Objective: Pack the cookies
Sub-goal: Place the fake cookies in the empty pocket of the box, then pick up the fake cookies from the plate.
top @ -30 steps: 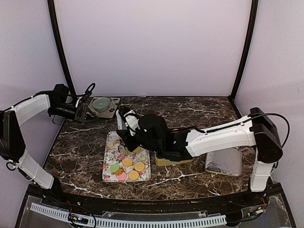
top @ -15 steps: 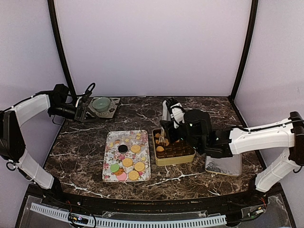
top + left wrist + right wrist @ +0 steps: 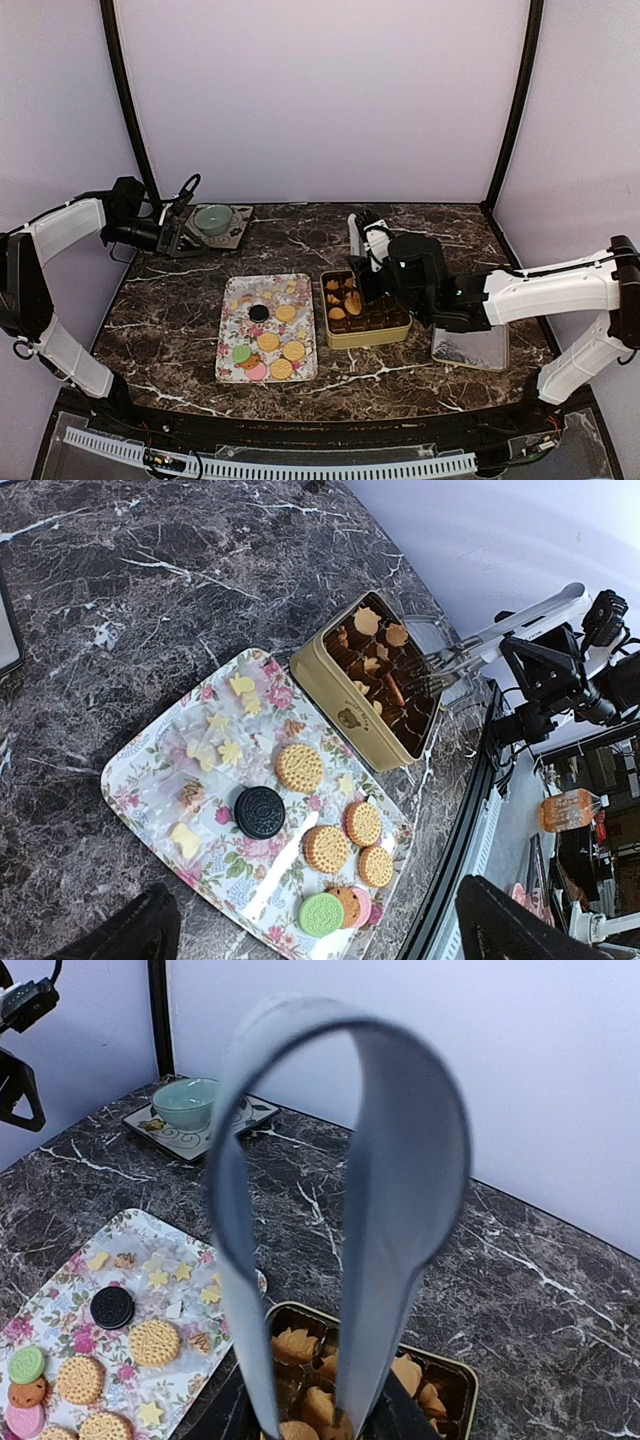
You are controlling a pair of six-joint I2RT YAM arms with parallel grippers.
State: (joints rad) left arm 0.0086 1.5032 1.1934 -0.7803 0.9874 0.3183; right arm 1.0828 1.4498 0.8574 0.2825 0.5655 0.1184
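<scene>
Several round cookies, golden, green, pink and one dark, lie on the flower-patterned tray. They also show in the left wrist view and the right wrist view. The gold tin stands right of the tray with small golden biscuits in its cups. My right gripper is shut on grey tongs, and the tong tips hang over the tin's near-left cups. My left gripper is open and empty at the far left back, away from the tray.
A green bowl sits on a small patterned tray at the back left, beside my left gripper. A shiny flat lid lies right of the tin, under my right arm. The tin also shows in the left wrist view.
My right arm has swung with the tongs from over the flower tray rightward to over the tin. The left arm has not moved.
</scene>
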